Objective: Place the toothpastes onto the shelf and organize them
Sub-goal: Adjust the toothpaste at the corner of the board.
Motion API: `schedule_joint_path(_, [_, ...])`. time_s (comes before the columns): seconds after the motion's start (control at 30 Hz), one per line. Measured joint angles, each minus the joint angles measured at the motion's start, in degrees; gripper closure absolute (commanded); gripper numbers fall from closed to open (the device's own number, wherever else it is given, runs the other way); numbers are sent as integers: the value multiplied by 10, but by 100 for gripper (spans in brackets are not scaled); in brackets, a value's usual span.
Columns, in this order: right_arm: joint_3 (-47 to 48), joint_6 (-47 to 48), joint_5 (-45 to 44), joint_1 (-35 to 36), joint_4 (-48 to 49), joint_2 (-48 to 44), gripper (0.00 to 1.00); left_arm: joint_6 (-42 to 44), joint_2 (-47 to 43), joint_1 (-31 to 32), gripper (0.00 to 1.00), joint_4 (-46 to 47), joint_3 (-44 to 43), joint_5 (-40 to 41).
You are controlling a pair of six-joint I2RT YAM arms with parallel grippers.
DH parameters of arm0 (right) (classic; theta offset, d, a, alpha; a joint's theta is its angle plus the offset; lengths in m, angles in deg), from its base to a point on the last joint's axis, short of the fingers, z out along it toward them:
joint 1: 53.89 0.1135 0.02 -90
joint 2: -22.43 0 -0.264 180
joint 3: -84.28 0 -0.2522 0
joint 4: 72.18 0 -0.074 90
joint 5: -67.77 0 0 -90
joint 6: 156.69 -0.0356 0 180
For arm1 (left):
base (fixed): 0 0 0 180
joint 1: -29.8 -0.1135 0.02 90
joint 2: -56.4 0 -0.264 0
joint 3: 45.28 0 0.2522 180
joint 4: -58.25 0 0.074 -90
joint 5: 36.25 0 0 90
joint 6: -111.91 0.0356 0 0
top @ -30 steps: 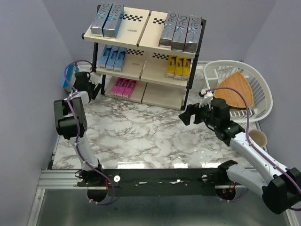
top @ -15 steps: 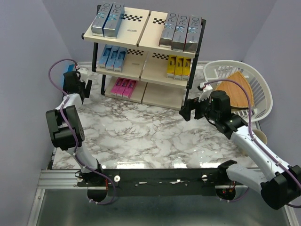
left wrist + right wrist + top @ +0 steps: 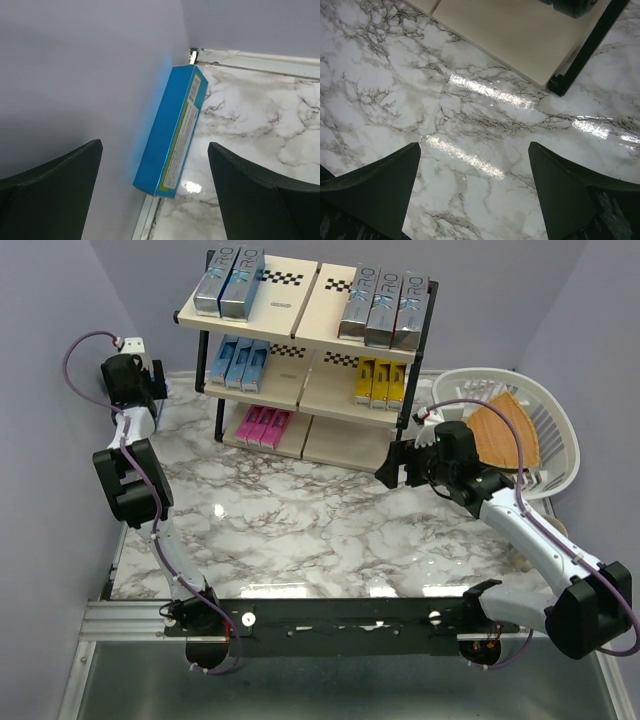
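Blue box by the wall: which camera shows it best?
Left wrist: the blue box lies whole and close against the wall. From above, the left gripper mostly covers it. The right wrist shows none of it.

So the shelf [image 3: 305, 350] sits at the back of the table [image 3: 300, 530], roughly mid-way across. The toothpastes on it go like this: the top-left pair [image 3: 230, 282] is at the left end of the top tier and the top-right trio [image 3: 383, 308] at its right end. One tier down are the middle-left trio [image 3: 240, 362] and the middle-right trio [image 3: 381, 381], and the bottom-left trio [image 3: 262, 425] is on the lowest tier's left board. A stray box [image 3: 172, 130] lies along the left wall, touching it, in the far-left corner (the left gripper [image 3: 155, 150] is right by it). The basket [image 3: 495, 373] is right of the shelf with a wooden board [image 3: 505, 440] in it. The right gripper [image 3: 390, 465] is just in front of the shelf's front-right leg.
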Motion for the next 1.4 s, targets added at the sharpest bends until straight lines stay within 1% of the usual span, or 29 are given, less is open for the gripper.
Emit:
schedule_joint_path(0.03, [4, -4, 0, 0, -1, 5, 3, -10, 19, 0, 1, 1, -21, 0])
schedule_joint_path(0.27, [14, -18, 0, 0, -19, 28, 3, -58, 93, -1, 1, -33, -77, -3])
schedule_joint_path(0.4, [20, -19, -1, 0, -24, 42, 3, -71, 118, -2, 1, -62, -100, -12])
schedule_joint_path(0.57, [37, -16, -2, 0, -32, 64, 3, -78, 137, -3, 1, -97, -123, -42])
schedule_joint_path(0.73, [59, -7, -2, 0, -46, 83, 3, -89, 167, -4, 1, -141, -179, -72])
schedule_joint_path(0.9, [82, 6, -2, 0, -57, 93, 3, -110, 174, -4, 1, -159, -188, -76])
schedule_joint_path(1.03, [91, 13, -2, 0, -60, 95, 3, -117, 176, -4, 1, -160, -186, -64])
schedule_joint_path(1.23, [92, 21, -2, 0, -61, 98, 3, -116, 176, -4, 1, -161, -182, -55])
schedule_joint_path(1.4, [92, 23, -2, 0, -61, 103, 3, -100, 176, 4, 1, -170, -182, -54])
